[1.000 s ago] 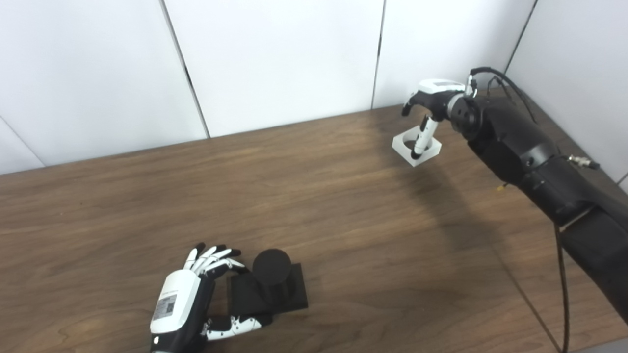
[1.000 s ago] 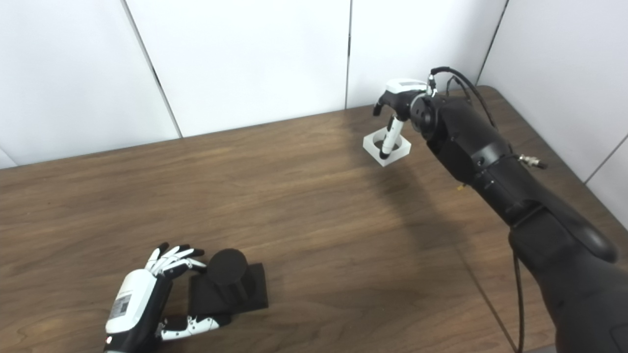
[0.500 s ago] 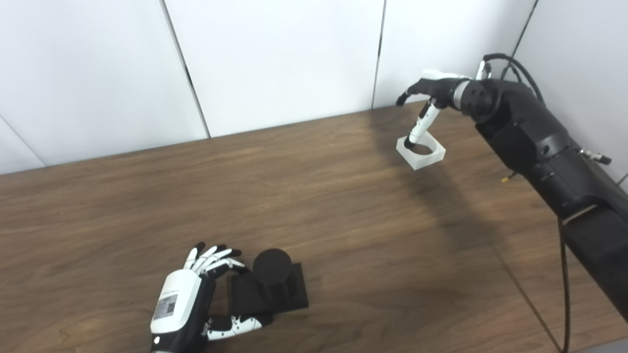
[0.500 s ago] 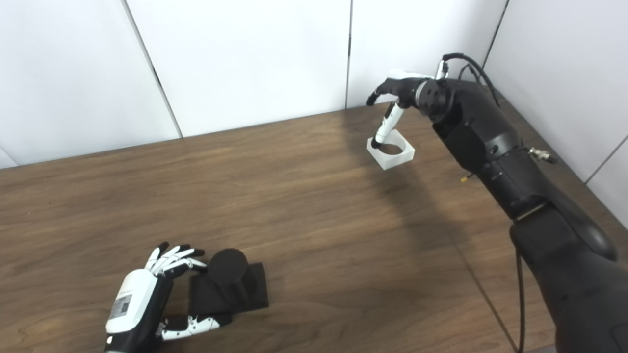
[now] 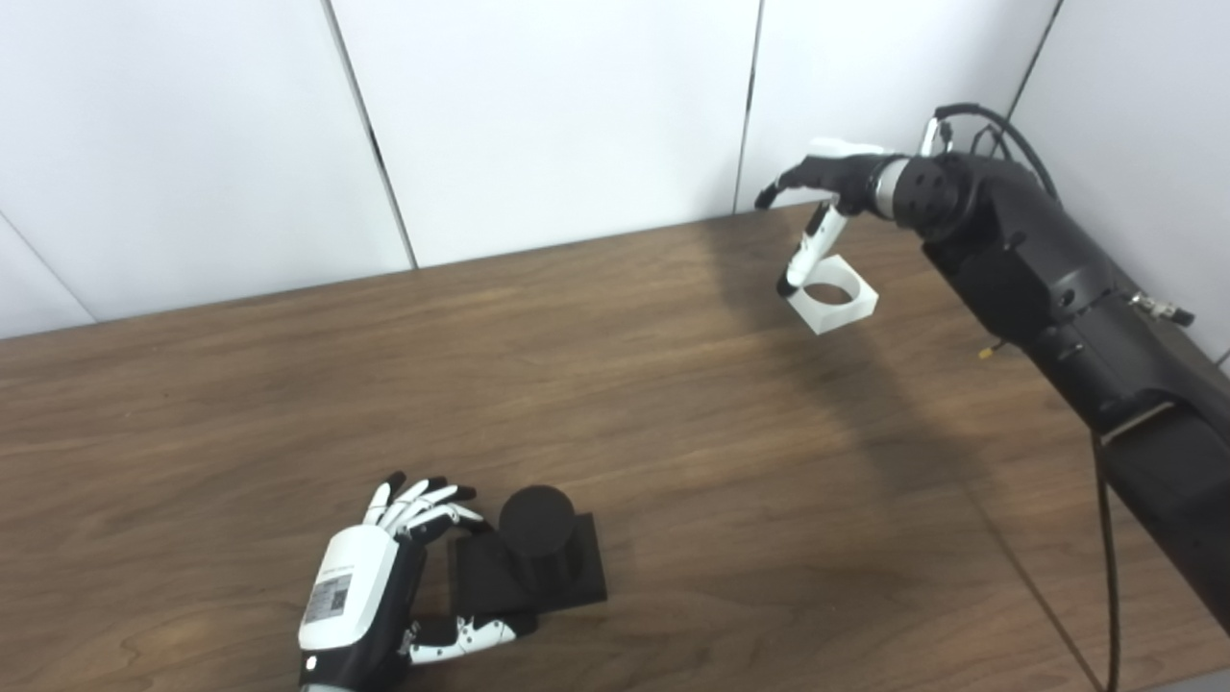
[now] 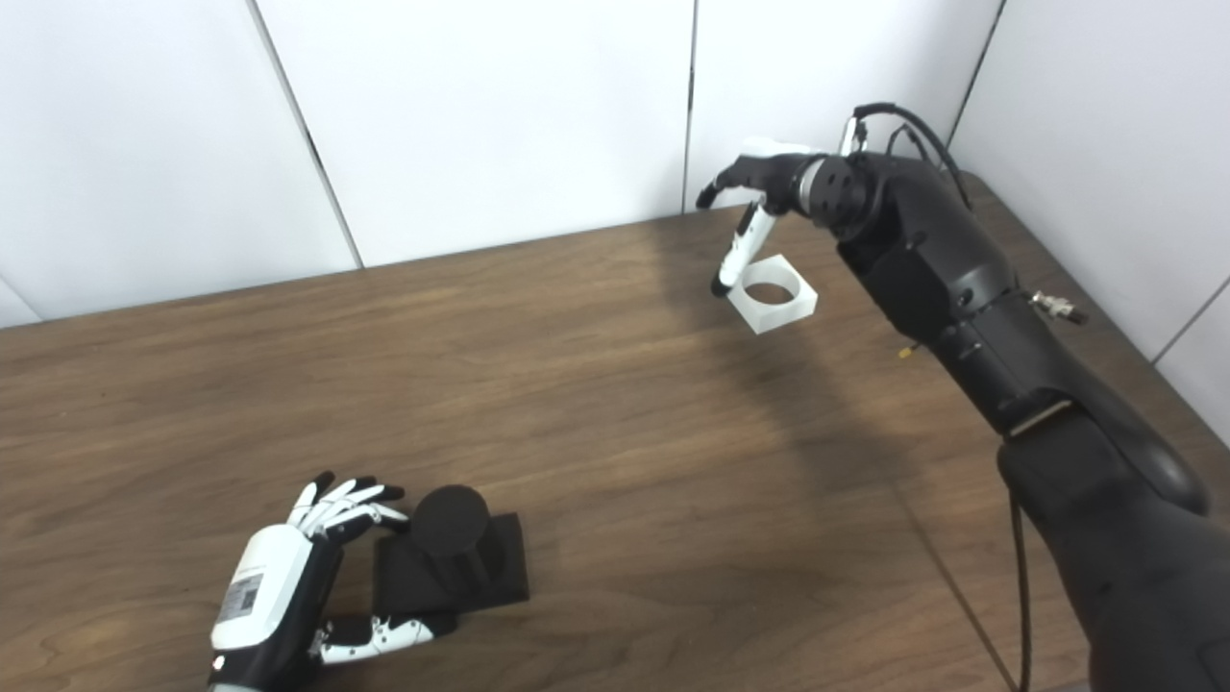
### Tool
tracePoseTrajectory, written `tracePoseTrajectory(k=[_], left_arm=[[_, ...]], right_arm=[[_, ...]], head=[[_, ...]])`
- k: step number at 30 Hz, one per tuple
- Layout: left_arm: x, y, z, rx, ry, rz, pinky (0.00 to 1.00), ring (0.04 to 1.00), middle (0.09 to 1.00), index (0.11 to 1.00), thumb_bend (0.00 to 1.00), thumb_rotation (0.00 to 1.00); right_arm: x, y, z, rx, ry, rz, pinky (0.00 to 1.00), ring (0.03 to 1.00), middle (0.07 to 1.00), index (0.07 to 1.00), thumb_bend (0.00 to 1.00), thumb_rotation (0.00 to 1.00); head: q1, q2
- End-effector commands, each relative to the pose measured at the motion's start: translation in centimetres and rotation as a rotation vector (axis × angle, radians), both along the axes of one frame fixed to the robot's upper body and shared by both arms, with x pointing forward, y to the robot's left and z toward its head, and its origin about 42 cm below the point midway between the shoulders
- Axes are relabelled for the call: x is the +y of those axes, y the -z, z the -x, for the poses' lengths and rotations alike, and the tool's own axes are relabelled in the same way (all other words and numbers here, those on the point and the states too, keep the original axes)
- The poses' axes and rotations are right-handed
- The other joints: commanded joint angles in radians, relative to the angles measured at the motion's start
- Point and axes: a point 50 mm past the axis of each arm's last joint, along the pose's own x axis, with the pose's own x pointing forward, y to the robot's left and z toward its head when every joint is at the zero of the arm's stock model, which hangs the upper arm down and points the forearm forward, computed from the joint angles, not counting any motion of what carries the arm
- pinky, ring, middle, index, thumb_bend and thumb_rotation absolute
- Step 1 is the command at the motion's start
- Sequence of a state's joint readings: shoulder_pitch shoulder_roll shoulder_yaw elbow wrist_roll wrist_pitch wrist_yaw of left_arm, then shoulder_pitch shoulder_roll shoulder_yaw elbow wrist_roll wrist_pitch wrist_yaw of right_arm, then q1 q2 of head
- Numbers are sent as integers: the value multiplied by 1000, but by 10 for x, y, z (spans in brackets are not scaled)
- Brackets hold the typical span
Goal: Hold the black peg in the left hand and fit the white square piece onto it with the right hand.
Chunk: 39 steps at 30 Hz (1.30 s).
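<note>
My left hand [image 5: 370, 591] cups the upright black peg [image 5: 536, 538]; my right hand [image 5: 826, 187] hangs spread, empty, touching the flat white square piece [image 5: 832, 298], hole up.

Bright, even overhead light; soft shadows on the table [image 5: 673, 404] under the right arm; slightly soft focus.

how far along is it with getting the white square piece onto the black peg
Early. Nothing is fitted. The left hand is open beside the black peg, not gripping it. The right hand is open over the white square piece, which lies on the table. Grasping, carrying and fitting remain.
</note>
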<state>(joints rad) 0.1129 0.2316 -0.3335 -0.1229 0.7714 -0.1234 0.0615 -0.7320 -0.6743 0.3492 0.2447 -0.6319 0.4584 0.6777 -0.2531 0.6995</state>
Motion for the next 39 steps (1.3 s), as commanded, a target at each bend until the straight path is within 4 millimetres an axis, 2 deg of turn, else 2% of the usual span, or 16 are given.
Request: tracePoseTrajectory(k=[1, 5, 12, 22, 32, 39], left_arm=[[-1, 35, 17, 125, -30, -33, 1000, 889, 806, 484, 523, 52], [-1, 35, 16, 121, -31, -31, 1000, 887, 805, 484, 523, 52], [0, 34, 16, 125, -35, -32, 1000, 889, 808, 484, 523, 52], [0, 34, 16, 125, -36, -35, 1000, 889, 807, 484, 523, 52], [1, 37, 17, 129, -43, -55, 1000, 885, 806, 485, 523, 52], [2, 37, 17, 133, -42, -55, 1000, 888, 808, 485, 523, 52]], right_arm=[[-8, -45, -8, -92, -8, 81, 960, 1000, 967, 811, 960, 153], [-9, -41, -8, -62, -26, 163, 888, 990, 943, 803, 965, 149], [-9, -36, -8, -50, -45, 253, 996, 1000, 955, 803, 944, 139], [-12, -36, -7, -38, -35, 283, 998, 1000, 973, 816, 971, 166], [-18, -13, -7, -9, -25, 300, 979, 1000, 969, 813, 992, 169], [-20, -8, -6, -7, -19, 312, 999, 1000, 974, 818, 975, 147]], head=[[1, 0], [1, 3], [1, 3], [1, 3], [10, 4], [9, 4]])
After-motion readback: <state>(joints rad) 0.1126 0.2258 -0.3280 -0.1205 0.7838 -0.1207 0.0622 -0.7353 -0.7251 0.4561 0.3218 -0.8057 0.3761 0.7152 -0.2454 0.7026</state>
